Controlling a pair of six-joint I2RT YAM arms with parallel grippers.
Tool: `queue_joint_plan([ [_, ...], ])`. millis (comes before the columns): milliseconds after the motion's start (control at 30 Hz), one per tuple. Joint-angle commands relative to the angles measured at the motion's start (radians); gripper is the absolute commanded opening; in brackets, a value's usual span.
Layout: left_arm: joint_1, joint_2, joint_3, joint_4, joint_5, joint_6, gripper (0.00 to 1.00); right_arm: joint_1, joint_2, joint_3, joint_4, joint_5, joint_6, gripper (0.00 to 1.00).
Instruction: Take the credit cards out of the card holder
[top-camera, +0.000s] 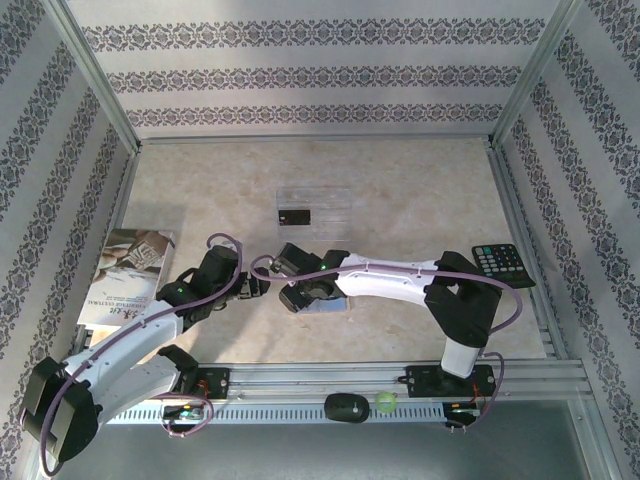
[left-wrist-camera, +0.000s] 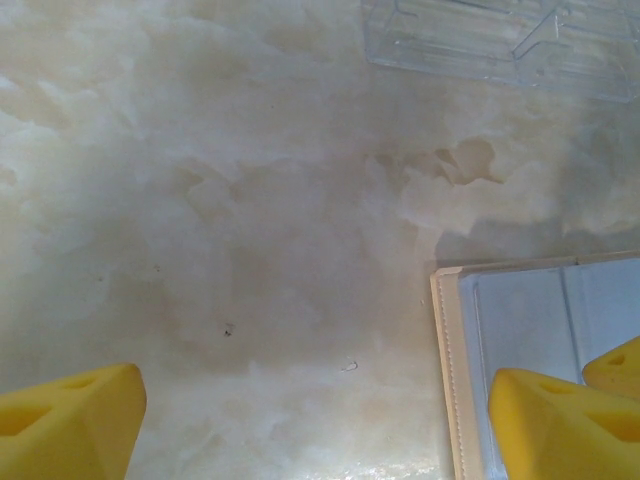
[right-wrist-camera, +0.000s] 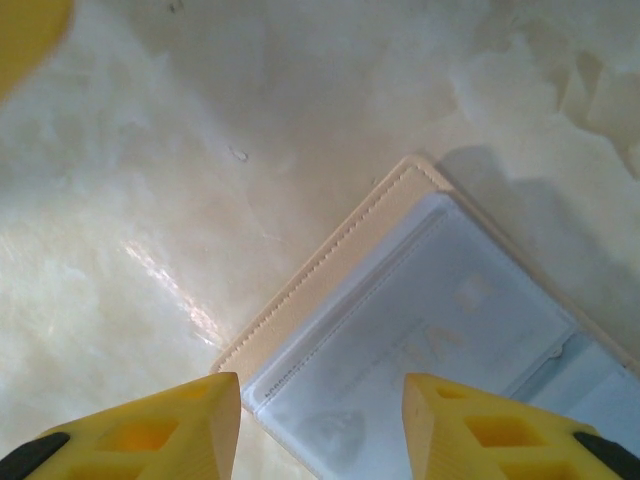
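Note:
The card holder lies open on the table, tan rim outside and pale blue-grey sleeves inside. A pale whitish credit card shows faintly through its sleeve. My right gripper hovers open just above the holder's near corner, nothing between its yellow fingers. My left gripper stands open over bare table, its right finger overlapping the holder's left edge. In the top view the right gripper is over the holder, the left gripper to the left of it. A black credit card lies in the clear tray.
A printed booklet lies at the left, and a black keypad device at the right edge. A black oval object and a green ball sit on the front rail. The clear tray's edge is just beyond the left gripper.

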Motion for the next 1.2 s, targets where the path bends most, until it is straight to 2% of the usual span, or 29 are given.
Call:
queue_joint_plan([
  [0,0.016,-0.020,-0.014,-0.003,0.011,-0.012,0.89,0.012,0.033,-0.016,-0.025,0.059,-0.009,0.46],
  [467,0.014,-0.018,-0.032,0.027,0.069,-0.022,0.84,0.023,0.126,-0.023,-0.012,0.051,-0.006,0.38],
  [600,0.012,-0.002,-0.039,0.063,0.109,-0.032,0.81,0.020,0.100,-0.055,0.035,0.050,-0.006,0.18],
  [700,0.002,0.012,-0.048,0.101,0.128,-0.041,0.77,0.011,0.062,-0.095,0.115,0.023,-0.009,0.07],
  [833,-0.034,0.053,-0.050,0.154,0.135,-0.052,0.68,-0.006,0.014,-0.148,0.237,-0.035,-0.010,0.00],
  [967,-0.059,0.110,-0.056,0.218,0.154,-0.077,0.57,-0.027,-0.019,-0.213,0.369,-0.107,0.013,0.00],
  [1167,-0.091,0.189,-0.059,0.310,0.172,-0.097,0.36,-0.033,-0.050,-0.279,0.484,-0.130,0.074,0.00],
])
